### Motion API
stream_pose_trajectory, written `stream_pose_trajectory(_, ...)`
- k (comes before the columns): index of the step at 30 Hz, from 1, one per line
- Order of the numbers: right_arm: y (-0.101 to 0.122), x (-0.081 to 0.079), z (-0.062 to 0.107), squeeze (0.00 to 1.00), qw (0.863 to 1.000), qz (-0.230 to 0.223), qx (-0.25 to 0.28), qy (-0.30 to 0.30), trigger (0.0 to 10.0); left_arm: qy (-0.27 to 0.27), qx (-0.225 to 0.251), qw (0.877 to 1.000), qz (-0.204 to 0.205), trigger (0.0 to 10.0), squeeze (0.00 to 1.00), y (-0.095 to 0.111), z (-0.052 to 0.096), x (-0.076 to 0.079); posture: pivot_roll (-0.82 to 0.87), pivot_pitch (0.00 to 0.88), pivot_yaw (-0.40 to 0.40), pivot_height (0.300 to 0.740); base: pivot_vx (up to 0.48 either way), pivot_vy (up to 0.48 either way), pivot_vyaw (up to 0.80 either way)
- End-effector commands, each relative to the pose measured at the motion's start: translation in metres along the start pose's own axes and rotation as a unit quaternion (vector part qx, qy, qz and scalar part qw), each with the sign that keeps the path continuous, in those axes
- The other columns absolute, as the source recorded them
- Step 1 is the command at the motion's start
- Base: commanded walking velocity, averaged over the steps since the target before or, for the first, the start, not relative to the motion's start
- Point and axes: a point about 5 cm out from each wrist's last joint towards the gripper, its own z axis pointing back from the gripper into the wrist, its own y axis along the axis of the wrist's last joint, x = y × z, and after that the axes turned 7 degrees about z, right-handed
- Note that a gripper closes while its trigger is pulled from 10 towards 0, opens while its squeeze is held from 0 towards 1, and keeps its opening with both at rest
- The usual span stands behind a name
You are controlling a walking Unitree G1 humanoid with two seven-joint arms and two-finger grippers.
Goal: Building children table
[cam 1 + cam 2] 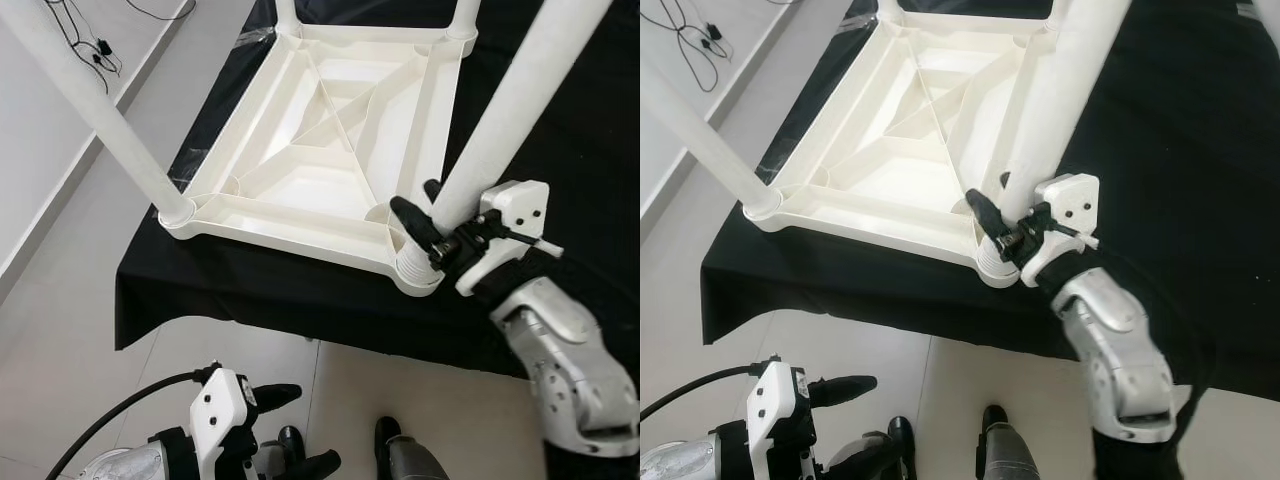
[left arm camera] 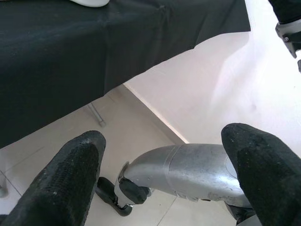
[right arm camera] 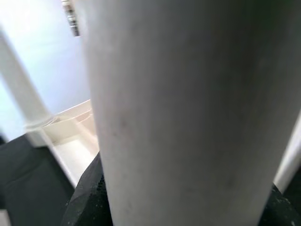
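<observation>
**Right gripper clamps the near-right leg of the upturned table**

A white plastic tabletop (image 1: 320, 150) lies upside down on a black cloth (image 1: 250, 280) covering a work surface, its ribbed underside facing up. White legs rise from its corner sockets. The near-left leg (image 1: 95, 105) stands in its socket at the tabletop's near-left corner. The right gripper (image 1: 432, 222) grasps the near-right leg (image 1: 515, 105) just above its corner socket (image 1: 415, 268), one black finger on each side of the tube; in the right wrist view the leg (image 3: 188, 113) stands directly between the fingers. The left gripper (image 1: 290, 430) hangs low, below the cloth's near edge and above the pale tiled floor (image 1: 80, 330), its fingers (image 2: 70, 183) spread apart and holding nothing.
</observation>
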Motion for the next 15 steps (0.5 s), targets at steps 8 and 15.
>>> stream_pose_trajectory(8,-0.027,-0.022,0.006,0.00,0.980,0.071,-0.054,0.178,10.0,0.003,-0.007,1.000,0.005,10.0,0.00,-0.004,0.000,0.001,-0.01,0.370,0.102,0.740,0.000,0.000,0.00)
stream_pose_trajectory(15,-0.038,-0.016,-0.001,0.00,0.972,0.086,-0.098,0.193,10.0,0.003,-0.007,1.000,0.005,10.0,0.00,-0.004,0.000,0.001,-0.01,0.375,0.102,0.740,0.000,0.000,0.00)
